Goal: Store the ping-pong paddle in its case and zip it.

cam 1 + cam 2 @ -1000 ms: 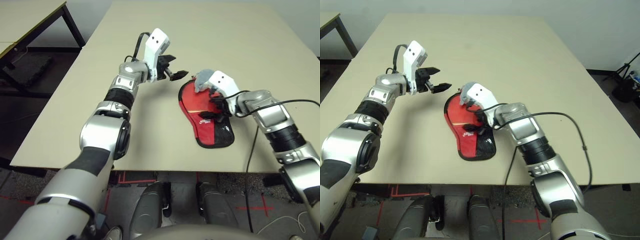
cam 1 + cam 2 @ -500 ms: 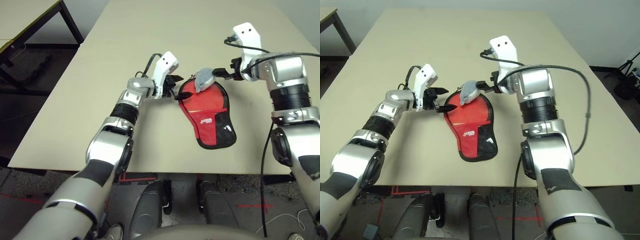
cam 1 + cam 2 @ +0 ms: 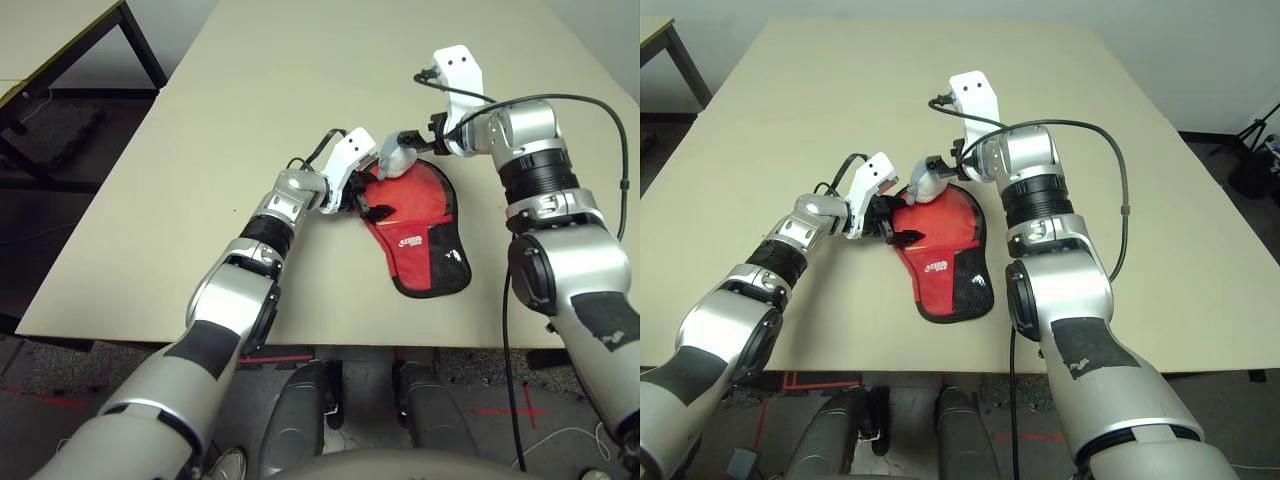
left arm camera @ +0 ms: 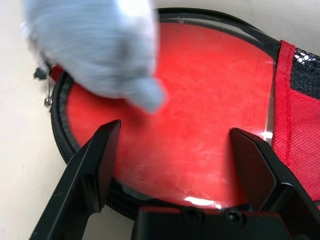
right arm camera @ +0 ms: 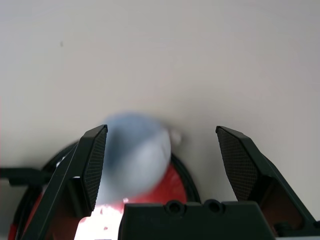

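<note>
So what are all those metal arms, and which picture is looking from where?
Those two silver arms belong to a robot. Two of the pictures come from its eyes, looking down at the table. The other two come from little cameras on its wrists, looking along the black fingers.

On the table lies a flat red case shaped like a ping-pong paddle, with a black edge. Something round and red shows through its clear window. A fluffy grey-and-white thing is at its wide end.

The left gripper is open, over the case's rounded end. The right gripper is open too, its fingers spread around the fluffy thing, but they don't seem to pinch it. So it looks like neither gripper is holding anything.
</note>
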